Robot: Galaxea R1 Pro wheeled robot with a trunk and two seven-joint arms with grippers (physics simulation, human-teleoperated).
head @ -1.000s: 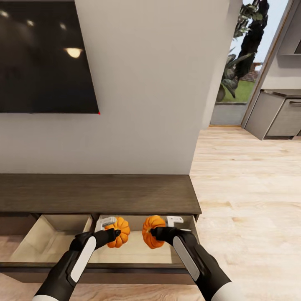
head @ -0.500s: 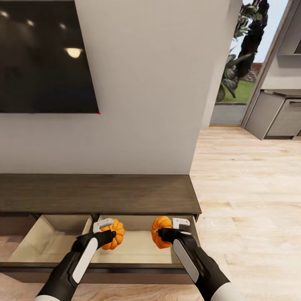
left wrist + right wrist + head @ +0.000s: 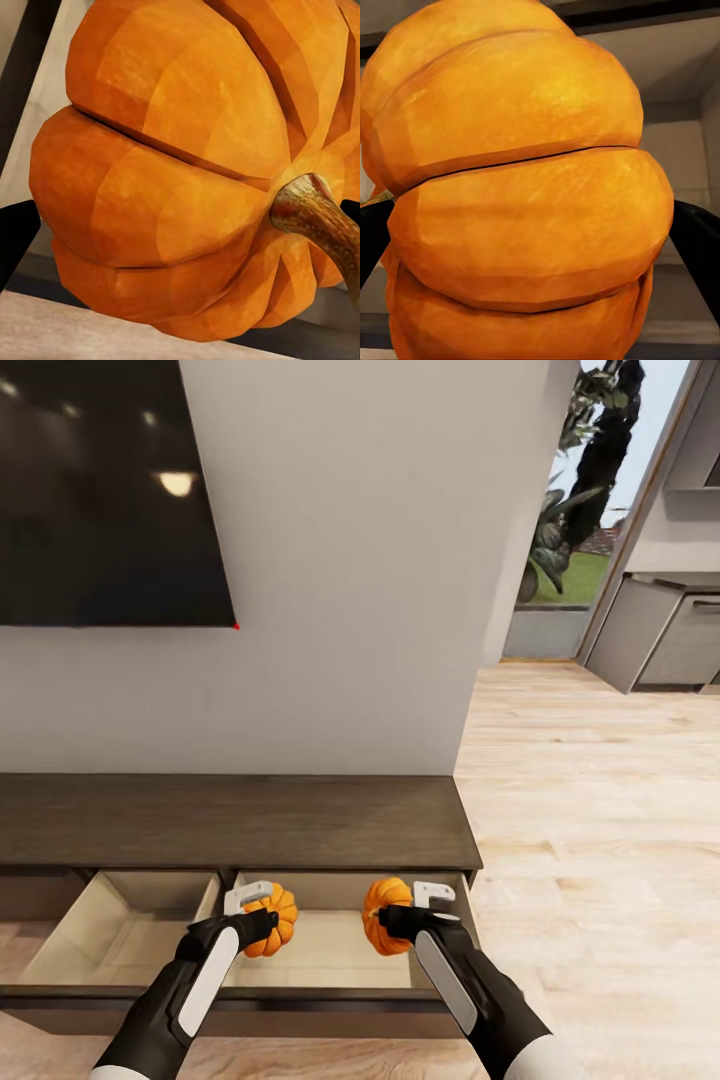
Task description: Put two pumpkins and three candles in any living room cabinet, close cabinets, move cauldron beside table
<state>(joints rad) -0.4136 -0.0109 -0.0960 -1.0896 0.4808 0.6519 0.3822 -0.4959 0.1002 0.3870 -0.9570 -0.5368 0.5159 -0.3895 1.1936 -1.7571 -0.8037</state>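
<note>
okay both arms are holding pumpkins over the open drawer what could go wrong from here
1. Both pumpkins, left and right, look held above the drawer floor; released there, they may roll.
2. They occupy one compartment, so they could bump each other.
3. The cabinet is open; closing it on a lingering arm seems possible.

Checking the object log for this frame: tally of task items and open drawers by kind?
Small orange ribbed pumpkins: 2 (left, right), each held in jaws
Open beige-lined pull-out drawers of the dark-brown wooden cabinet: 2 (left, right)
Total: 4
</note>
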